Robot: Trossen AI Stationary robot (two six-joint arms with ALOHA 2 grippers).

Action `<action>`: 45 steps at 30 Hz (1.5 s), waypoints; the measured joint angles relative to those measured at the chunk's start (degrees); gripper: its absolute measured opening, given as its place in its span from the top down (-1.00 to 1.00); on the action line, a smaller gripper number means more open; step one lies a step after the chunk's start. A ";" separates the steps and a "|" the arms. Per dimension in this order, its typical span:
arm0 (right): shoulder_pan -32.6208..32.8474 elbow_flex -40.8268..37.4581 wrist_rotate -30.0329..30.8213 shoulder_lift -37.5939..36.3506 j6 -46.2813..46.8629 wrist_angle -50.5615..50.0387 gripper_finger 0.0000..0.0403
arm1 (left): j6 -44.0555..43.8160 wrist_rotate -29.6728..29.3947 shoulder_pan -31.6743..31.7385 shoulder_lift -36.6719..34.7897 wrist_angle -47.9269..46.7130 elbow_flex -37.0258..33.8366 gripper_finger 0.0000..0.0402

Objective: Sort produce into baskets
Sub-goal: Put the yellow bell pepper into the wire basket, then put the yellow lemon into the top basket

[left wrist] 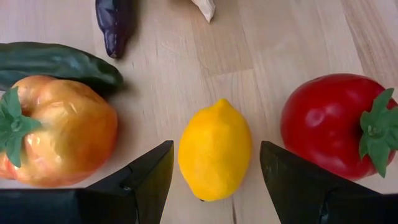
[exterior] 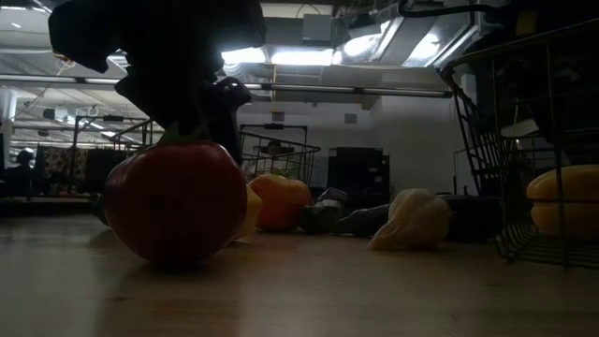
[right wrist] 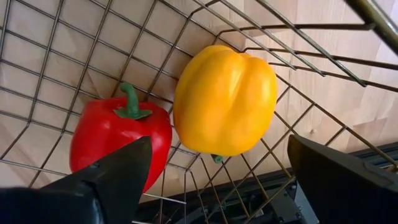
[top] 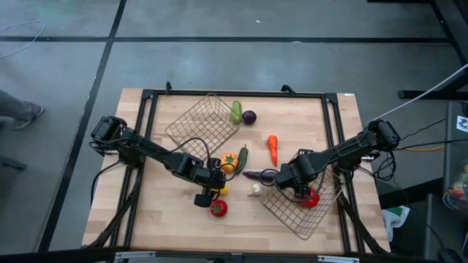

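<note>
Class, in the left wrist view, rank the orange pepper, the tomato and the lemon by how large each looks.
1. Orange pepper, though cut off at the picture's edge.
2. Tomato, close to the pepper and also cut off, so their order is unsure.
3. Lemon, smallest, lying between the open left gripper's fingers.

Two dark, near-black jointed arms, slim links with bulkier rounded joints; thin black cables loop beside each. Left gripper [left wrist: 214, 186]: two matte black wedge-shaped fingers [left wrist: 149, 177], flat angled faces, sharp edges. Right gripper [right wrist: 217, 186]: same black wedge fingers [right wrist: 115, 177]
</note>
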 joint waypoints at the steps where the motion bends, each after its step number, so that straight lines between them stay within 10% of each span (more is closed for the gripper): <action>1: 0.00 0.00 0.00 0.00 0.00 0.00 -0.84 | -0.02 0.00 0.00 0.00 0.01 0.00 -0.17; 45: 0.00 0.00 -0.02 0.00 -0.02 -0.23 -0.84 | 7.24 2.06 1.14 5.58 1.57 0.11 -0.12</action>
